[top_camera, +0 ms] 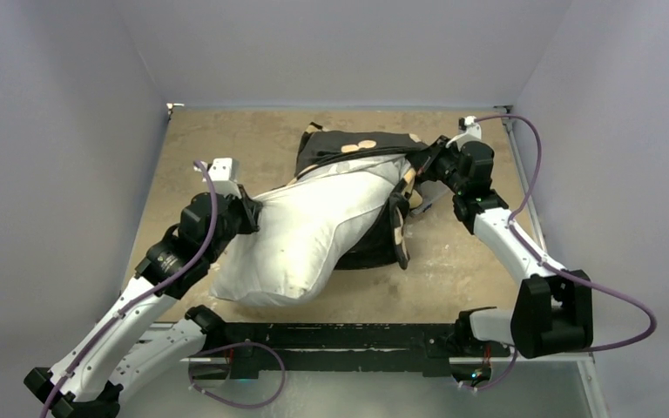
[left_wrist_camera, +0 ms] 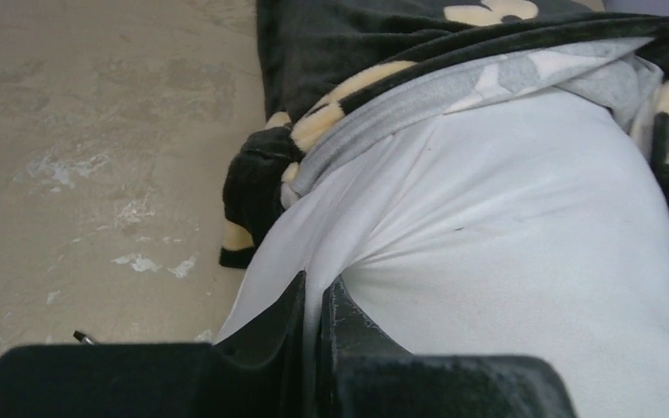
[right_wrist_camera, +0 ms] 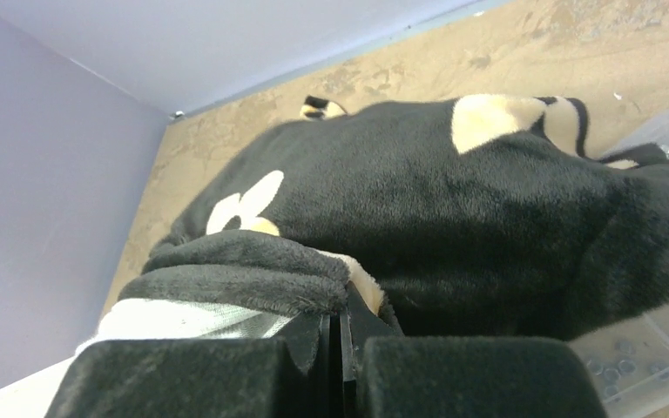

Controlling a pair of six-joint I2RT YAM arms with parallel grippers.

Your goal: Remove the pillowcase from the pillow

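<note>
The white pillow lies slanted across the table's middle, most of it bare. The black pillowcase with tan motifs is bunched over its far right end, grey lining showing. My left gripper is shut on a pinch of the pillow's white fabric at its left edge; in the left wrist view the gripper clamps a fold of the pillow, with the pillowcase beyond. My right gripper is shut on the pillowcase's rolled edge; in the right wrist view the gripper grips the pillowcase.
The tan table is walled by pale panels at the back and both sides. A clear plastic box with small nuts sits beside the pillowcase in the right wrist view. A black rail runs along the near edge.
</note>
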